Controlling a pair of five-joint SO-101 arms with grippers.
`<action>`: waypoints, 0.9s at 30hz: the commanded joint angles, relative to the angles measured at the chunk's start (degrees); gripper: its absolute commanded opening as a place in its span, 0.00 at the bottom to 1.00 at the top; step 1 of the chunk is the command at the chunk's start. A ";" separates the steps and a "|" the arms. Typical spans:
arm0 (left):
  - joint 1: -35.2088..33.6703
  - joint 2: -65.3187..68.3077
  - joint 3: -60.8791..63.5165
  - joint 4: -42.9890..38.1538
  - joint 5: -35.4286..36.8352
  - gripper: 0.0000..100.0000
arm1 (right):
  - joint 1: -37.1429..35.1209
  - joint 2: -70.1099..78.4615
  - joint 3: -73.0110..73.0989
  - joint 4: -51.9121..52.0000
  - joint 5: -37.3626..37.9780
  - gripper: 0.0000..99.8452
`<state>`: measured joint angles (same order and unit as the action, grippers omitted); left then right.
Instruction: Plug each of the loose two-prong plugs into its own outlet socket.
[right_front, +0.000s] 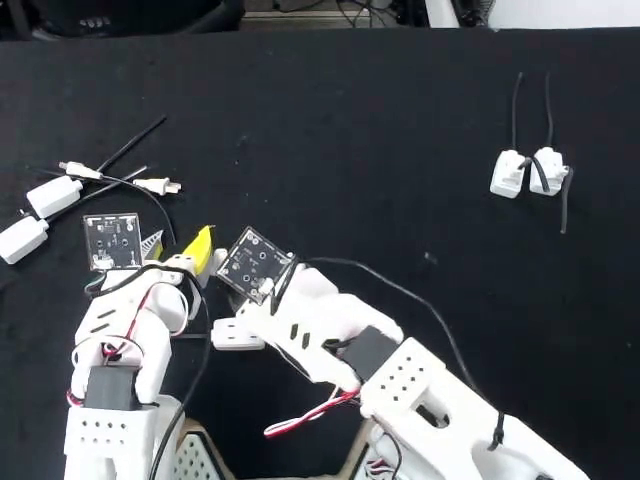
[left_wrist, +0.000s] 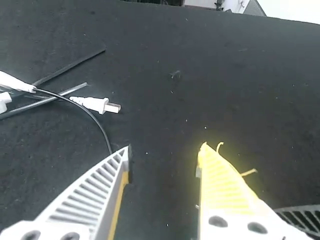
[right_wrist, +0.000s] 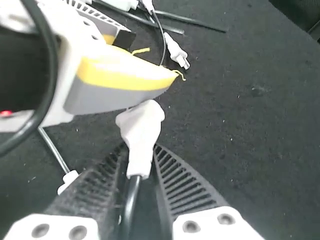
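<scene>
My right gripper (right_wrist: 141, 152) is shut on a white two-prong plug (right_wrist: 141, 127) whose black cord runs back between the dark ribbed fingers. It sits just under the yellow finger (right_wrist: 125, 75) of my left gripper. My left gripper (left_wrist: 162, 162) stands open over bare mat, nothing between its fingers. Ahead of it lies a loose white plug (left_wrist: 97, 104), seen from above as a plug (right_front: 160, 185) with a second plug (right_front: 80, 170) beside it. Two white outlet sockets (right_front: 55, 195) (right_front: 20, 240) lie at the far left.
At the right back, two white sockets (right_front: 510, 172) (right_front: 548, 170) lie side by side, black cords leading off them. Thin black cords (right_front: 130, 150) cross the left side near the loose plugs. Both arms crowd together at the front left of the black mat (right_front: 350, 130).
</scene>
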<state>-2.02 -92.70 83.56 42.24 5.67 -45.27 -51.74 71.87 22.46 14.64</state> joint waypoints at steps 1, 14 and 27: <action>0.57 0.09 -0.57 0.26 -0.44 0.22 | -0.35 -2.24 -1.19 1.14 -0.79 0.01; 1.10 -0.53 2.24 -0.18 -0.44 0.22 | -0.53 11.12 -11.91 6.15 -11.78 0.01; 5.49 0.00 9.63 -8.26 -2.64 0.22 | -0.26 11.47 -12.44 6.07 -12.13 0.06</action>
<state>0.79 -93.32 92.09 36.35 4.97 -44.92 -40.31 63.69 28.88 2.86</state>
